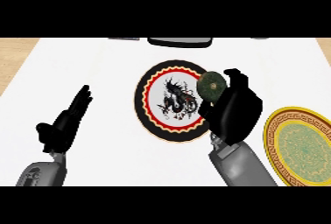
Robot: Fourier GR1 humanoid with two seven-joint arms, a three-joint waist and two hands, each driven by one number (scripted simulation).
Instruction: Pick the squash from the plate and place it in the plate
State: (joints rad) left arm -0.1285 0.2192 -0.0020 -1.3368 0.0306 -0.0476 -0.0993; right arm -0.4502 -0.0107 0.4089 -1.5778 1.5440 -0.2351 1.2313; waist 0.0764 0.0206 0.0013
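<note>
A dark green round squash shows at the right rim of the dragon plate, a black and red plate with a white middle. My right hand has its fingers curled round the squash and covers that plate's right edge. A gold plate with a green middle lies at the right of the counter, beside my right forearm. My left hand rests open at the left, fingers up, apart from both plates.
A dark object lies at the counter's far edge, behind the dragon plate. The white counter top meets a wooden surface at the far left.
</note>
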